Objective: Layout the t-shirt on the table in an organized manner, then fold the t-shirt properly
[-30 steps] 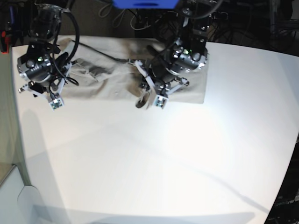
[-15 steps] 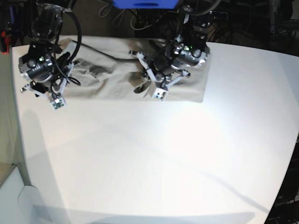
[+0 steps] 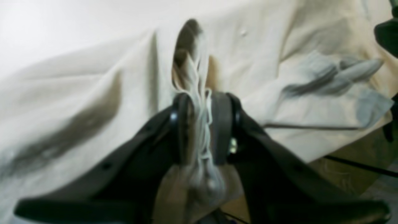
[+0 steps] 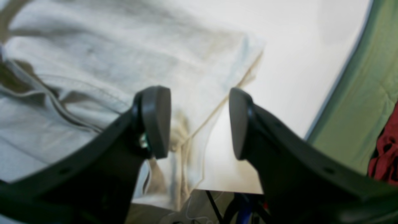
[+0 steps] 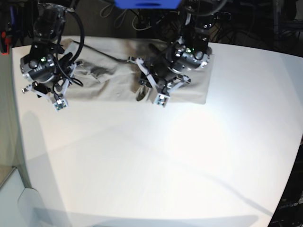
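T-shirt (image 5: 118, 71) lies as a wide, rumpled band along the far edge of the table (image 5: 156, 161), beige, with creases and a bunched patch toward my right side. My left gripper (image 3: 199, 127) sits over the middle of it, jaws nearly together with a raised ridge of the cloth pinched between the pads; the fold stands up out of the flat fabric and runs straight into the gap. Left wrist view is blurred, so I can't tell how firm that pinch is.

My right gripper (image 4: 199, 124) hangs over the shirt's end near the table's side edge, jaws apart, nothing between them. Under the gap I see the shirt's hemmed edge, with bare white tabletop just beyond it.

No bins, trays or boxes on the table.

Surface: plain white, matte, mostly bare in front of the shirt, with soft arm shadows across it. Behind the far edge it's dark, with cables (image 5: 137, 19) and a blue block (image 5: 147, 4) at the top of the base view. Right wrist view shows a green cloth (image 4: 363, 93) past the table edge and something red (image 4: 385, 149) at the frame's edge.

No readable writing or label anywhere; too blurred to check the neck.
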